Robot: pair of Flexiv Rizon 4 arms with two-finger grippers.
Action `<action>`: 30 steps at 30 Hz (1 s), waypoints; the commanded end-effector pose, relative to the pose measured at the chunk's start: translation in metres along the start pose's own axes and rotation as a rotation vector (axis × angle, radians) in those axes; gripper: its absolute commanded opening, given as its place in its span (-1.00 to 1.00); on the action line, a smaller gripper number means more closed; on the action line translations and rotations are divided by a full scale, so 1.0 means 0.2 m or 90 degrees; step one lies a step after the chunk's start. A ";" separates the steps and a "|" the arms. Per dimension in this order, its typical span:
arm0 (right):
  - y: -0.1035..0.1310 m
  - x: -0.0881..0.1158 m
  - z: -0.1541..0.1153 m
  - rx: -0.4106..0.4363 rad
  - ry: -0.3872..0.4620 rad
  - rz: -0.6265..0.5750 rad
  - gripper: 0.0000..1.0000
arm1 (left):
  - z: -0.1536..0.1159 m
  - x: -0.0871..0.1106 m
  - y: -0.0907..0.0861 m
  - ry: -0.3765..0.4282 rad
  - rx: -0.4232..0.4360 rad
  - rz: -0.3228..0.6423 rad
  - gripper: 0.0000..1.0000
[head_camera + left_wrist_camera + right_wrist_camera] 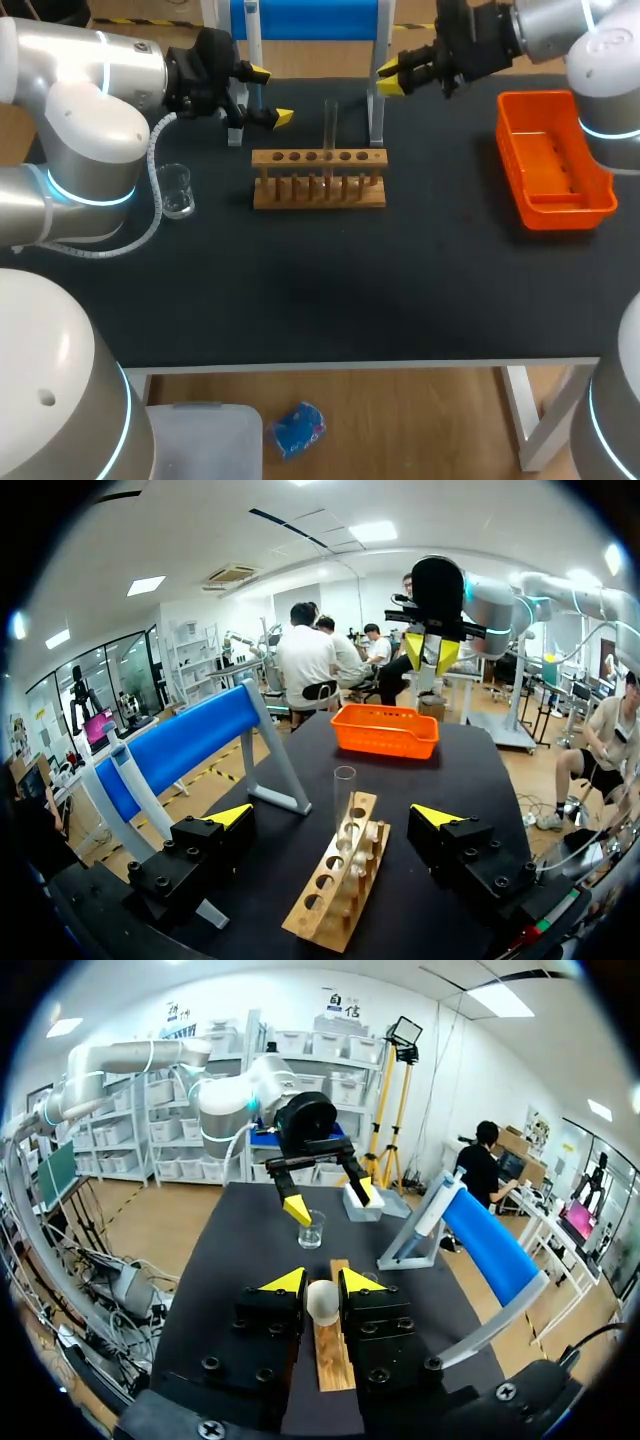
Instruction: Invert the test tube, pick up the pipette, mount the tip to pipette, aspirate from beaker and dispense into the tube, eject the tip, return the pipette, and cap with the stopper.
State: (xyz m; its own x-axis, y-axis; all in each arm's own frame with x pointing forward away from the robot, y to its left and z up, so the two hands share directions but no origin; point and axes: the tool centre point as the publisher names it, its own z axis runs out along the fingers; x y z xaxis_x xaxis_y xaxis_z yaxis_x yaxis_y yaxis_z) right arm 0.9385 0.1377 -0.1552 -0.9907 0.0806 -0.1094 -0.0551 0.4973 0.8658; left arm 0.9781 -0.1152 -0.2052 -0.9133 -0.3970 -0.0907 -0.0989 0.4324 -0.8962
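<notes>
We see a black table (350,300), orange basket (565,213), blue stand (310,20), tan rack (318,192), clear test tube (331,120) and beaker (176,192), and a whitish stopper (322,1302).

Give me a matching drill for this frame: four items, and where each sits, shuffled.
Items:
1. test tube
2. beaker
3. stopper
4. orange basket

Places:
A. between the fingers of the right gripper
B. at the left side of the table
C. upright in the wooden rack
D. at the table's right side

Pairs: 1-C, 2-B, 3-A, 4-D
</notes>
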 end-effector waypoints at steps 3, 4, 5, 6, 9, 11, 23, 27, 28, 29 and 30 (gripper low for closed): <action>0.00 -0.05 0.08 -0.008 0.010 -0.006 -1.00 | 0.00 0.00 0.01 -0.001 0.003 0.001 1.00; 0.00 -0.05 0.09 -0.009 0.010 -0.006 -1.00 | 0.00 0.00 0.01 -0.001 0.003 0.001 1.00; 0.00 -0.06 0.10 -0.011 0.011 -0.007 -1.00 | 0.00 0.00 0.01 -0.001 0.003 0.001 1.00; 0.00 -0.07 0.11 -0.013 0.013 -0.009 -1.00 | 0.00 0.00 0.01 -0.001 0.003 0.001 1.00; 0.00 -0.08 0.13 -0.012 0.012 -0.014 -1.00 | 0.00 0.00 0.01 -0.001 0.003 0.001 1.00; -0.01 -0.10 0.15 -0.011 0.013 -0.016 -1.00 | 0.00 0.00 0.01 -0.001 0.003 0.001 1.00; -0.01 -0.10 0.16 -0.010 0.014 -0.019 -1.00 | 0.00 0.00 0.01 -0.001 0.003 0.001 1.00; -0.01 -0.10 0.16 -0.010 0.014 -0.019 -1.00 | 0.00 0.00 0.01 -0.001 0.003 0.001 1.00; -0.01 -0.10 0.16 -0.010 0.014 -0.019 -1.00 | 0.00 0.00 0.01 -0.001 0.003 0.001 1.00; -0.01 -0.10 0.16 -0.010 0.014 -0.019 -1.00 | 0.00 0.00 0.01 -0.001 0.003 0.001 1.00; -0.01 -0.10 0.16 -0.010 0.014 -0.019 -1.00 | 0.00 0.00 0.01 -0.001 0.003 0.001 1.00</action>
State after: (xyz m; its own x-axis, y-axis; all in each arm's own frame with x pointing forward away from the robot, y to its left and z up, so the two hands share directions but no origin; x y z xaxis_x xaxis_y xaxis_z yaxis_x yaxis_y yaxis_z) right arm 0.9627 0.1633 -0.1703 -0.9911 0.0474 -0.1244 -0.0861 0.4841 0.8708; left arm 0.9781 -0.1152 -0.2051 -0.9133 -0.3971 -0.0908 -0.0989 0.4324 -0.8963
